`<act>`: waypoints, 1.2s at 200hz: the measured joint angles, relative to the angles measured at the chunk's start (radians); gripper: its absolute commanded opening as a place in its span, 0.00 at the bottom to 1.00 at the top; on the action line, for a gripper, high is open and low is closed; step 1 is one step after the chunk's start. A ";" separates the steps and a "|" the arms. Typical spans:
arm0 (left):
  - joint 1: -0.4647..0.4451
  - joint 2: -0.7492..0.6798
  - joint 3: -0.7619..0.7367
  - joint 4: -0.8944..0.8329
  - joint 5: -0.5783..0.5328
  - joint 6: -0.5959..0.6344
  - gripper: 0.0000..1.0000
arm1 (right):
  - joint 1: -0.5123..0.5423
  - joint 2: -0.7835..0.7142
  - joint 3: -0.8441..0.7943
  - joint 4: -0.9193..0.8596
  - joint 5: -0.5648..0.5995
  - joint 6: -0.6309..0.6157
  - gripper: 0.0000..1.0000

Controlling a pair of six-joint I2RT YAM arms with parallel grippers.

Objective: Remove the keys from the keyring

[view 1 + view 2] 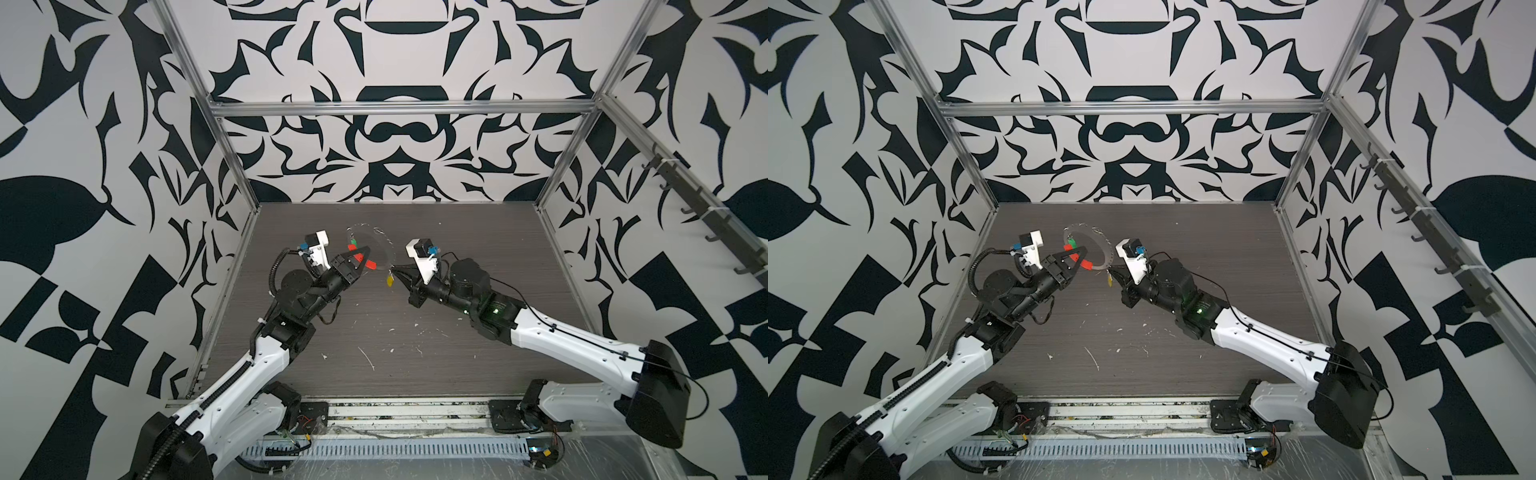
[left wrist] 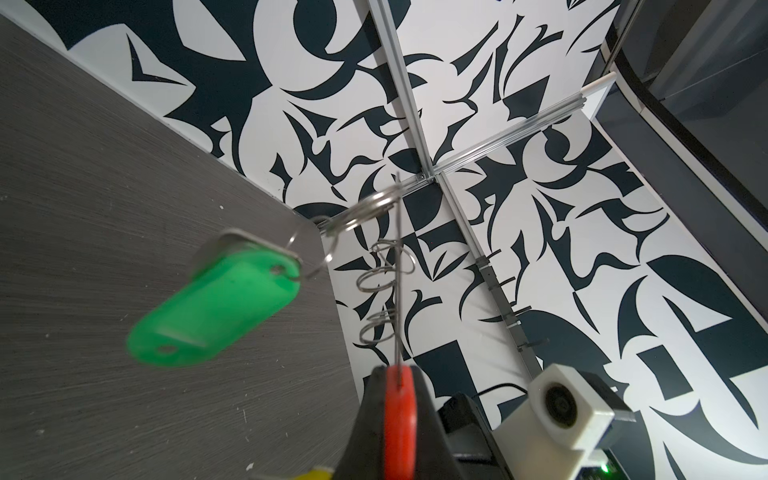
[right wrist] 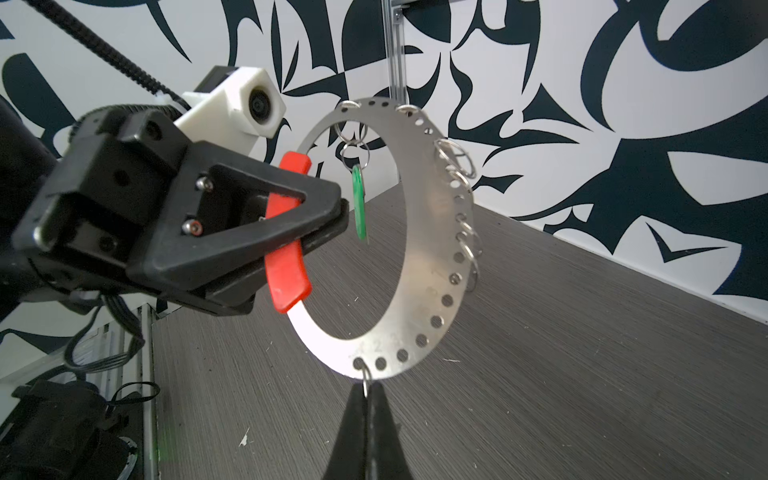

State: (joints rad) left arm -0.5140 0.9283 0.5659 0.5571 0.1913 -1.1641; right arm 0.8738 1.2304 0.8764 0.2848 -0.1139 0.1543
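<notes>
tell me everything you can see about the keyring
The keyring is a flat, crescent-shaped grey metal hoop, wide on one arc with a row of holes, thin on the other under a red plastic sleeve. Small silver rings hang through several holes. It stands roughly upright above the table. The left claw is shut on the sleeve; the right claw pinches the ring in the row's end hole. The green key dangles inside it from linked rings.

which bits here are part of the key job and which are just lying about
Job: keyring, in left hand; green key; yellow key; small ring, in right hand.
Lying about: white scraps on table; wall hook rail.
</notes>
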 measured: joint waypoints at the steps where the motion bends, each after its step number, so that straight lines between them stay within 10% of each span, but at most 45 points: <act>1: 0.000 0.000 0.000 0.000 0.000 0.000 0.00 | 0.000 0.000 0.000 0.000 0.000 0.000 0.00; 103: -0.003 -0.027 -0.010 -0.049 -0.005 -0.007 0.42 | 0.006 -0.014 0.026 -0.049 0.009 0.004 0.00; 240: -0.003 -0.206 -0.068 -0.318 -0.014 0.098 0.74 | -0.107 0.043 0.240 -0.332 -0.113 0.120 0.00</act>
State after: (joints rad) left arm -0.5171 0.7223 0.4976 0.2390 0.1776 -1.0660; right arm 0.7666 1.2736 1.1160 -0.0475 -0.2268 0.2745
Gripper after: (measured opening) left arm 0.695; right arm 0.043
